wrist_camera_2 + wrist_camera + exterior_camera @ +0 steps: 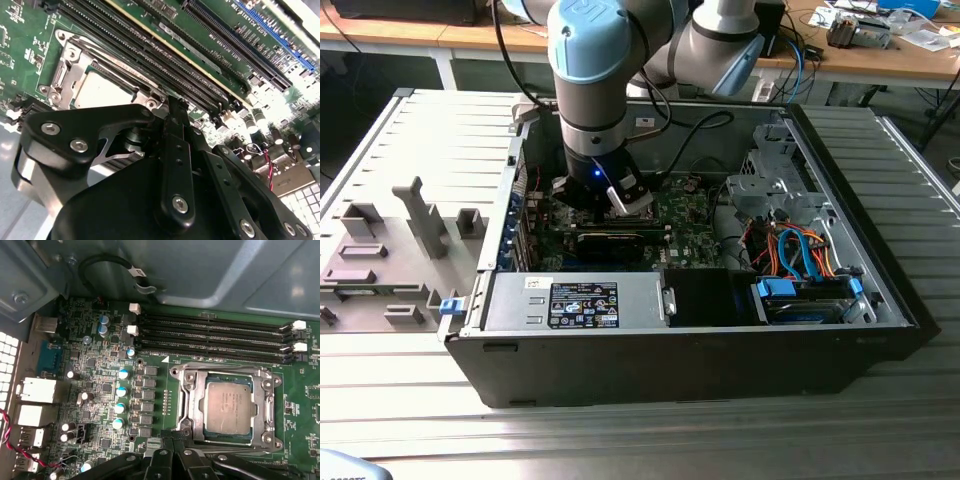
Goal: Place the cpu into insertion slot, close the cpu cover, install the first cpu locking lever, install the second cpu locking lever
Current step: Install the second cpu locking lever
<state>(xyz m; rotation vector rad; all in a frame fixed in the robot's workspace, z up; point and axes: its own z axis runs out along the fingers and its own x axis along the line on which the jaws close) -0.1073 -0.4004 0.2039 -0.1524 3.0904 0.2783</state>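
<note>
The cpu [227, 407], a silvery square chip, sits in the insertion slot [194, 385] on the green board. The cpu cover [263, 405], a thin metal frame, lies flat around it with the chip showing through its window. In the second wrist view the cpu [102, 92] and the cover [64, 75] lie just beyond my black fingers [175, 150]. My gripper [173, 446] hovers at the socket's edge with its fingers pressed together and nothing between them. In the exterior view the gripper [612, 200] reaches down into the open computer case.
Long black memory slots [215, 337] run beside the socket, and blue-topped capacitors [120, 390] stand on its other side. A black cable [110, 265] loops along the case wall. The power supply [580, 300], drive cage [770, 185] and a grey fixture tray [390, 250] surround the work area.
</note>
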